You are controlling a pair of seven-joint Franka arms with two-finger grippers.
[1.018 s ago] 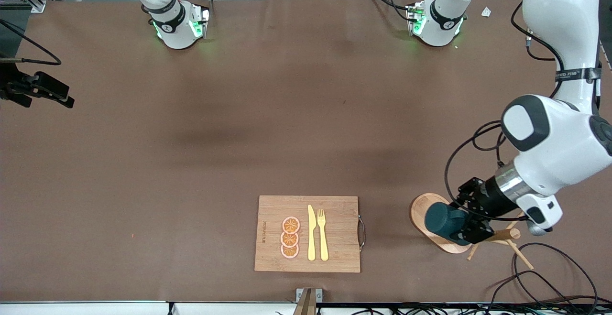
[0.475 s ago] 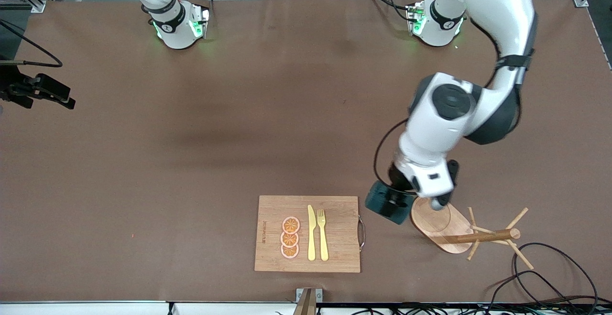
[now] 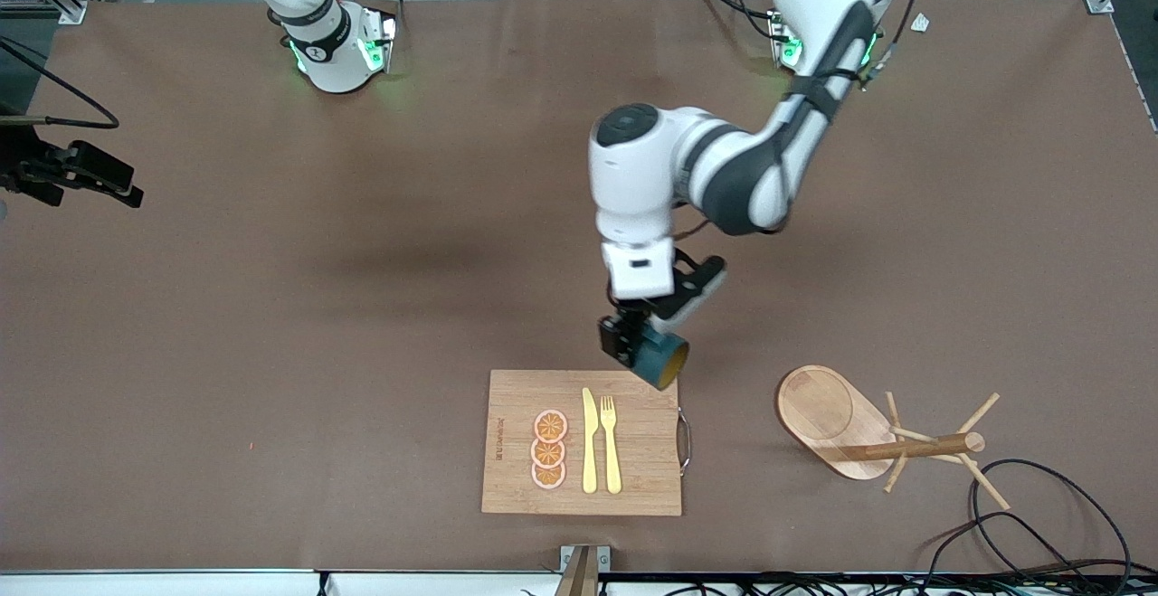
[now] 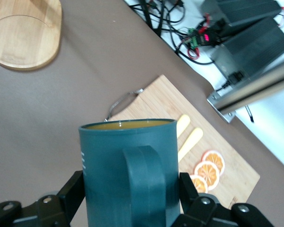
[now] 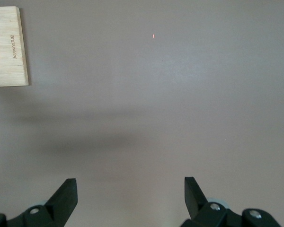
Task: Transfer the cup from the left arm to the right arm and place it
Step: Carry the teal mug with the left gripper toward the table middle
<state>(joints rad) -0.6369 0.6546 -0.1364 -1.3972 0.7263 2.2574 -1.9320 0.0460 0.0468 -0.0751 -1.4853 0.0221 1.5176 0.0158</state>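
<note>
The cup (image 3: 659, 360) is a dark teal mug with a tan-yellow inside, tilted with its mouth toward the front camera. My left gripper (image 3: 639, 346) is shut on it and holds it in the air over the far edge of the wooden cutting board (image 3: 638, 397). In the left wrist view the cup (image 4: 128, 161) fills the middle, handle facing the camera, with my left gripper (image 4: 131, 191) clamped on its sides. My right gripper (image 3: 110, 183) waits at the right arm's end of the table. In the right wrist view it (image 5: 130, 187) is open and empty over bare table.
The cutting board carries three orange slices (image 3: 548, 450), a yellow knife (image 3: 589, 441) and a fork (image 3: 611, 442). A wooden mug-tree stand (image 3: 828, 415) lies toward the left arm's end. Black cables (image 3: 1040, 524) lie near the front edge there.
My left arm has swung from the mug-tree stand toward the table's middle, carrying the cup to over the cutting board's far edge. The right arm has not moved.
</note>
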